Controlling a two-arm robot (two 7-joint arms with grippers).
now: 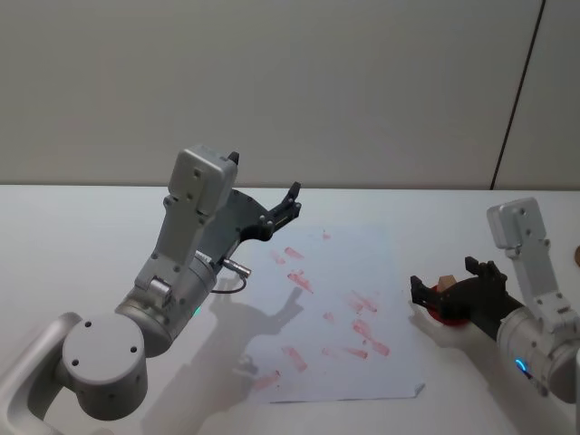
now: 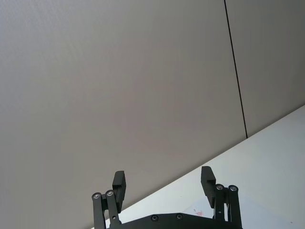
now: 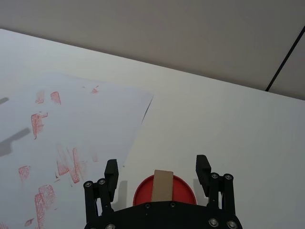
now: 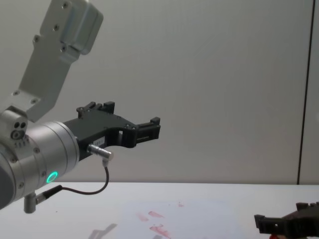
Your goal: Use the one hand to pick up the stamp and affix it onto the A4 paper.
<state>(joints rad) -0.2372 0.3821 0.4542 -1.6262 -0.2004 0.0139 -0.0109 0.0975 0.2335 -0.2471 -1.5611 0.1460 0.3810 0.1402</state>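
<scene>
Hovering at the red ink pad, our right hand has its jaws released; the stamp stands upright on the pad between them, touching neither. Well apart from the pad, our raised left hand also has its jaws released.

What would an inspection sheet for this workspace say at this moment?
Surface: white table, bare apart from the job's things.
Job's things: A4 paper lies flat at centre, bearing red marks; stamp stands on the red ink pad, right of the sheet.
Clutter: a brownish thing cut off at the table's right edge, not identifiable.
Grippers: right gripper is open, with a finger on either side of the stamp; left gripper is open and raised above the table.
Cables: dark cable loops from the left wrist.
Surroundings: plain wall with a dark seam.
</scene>
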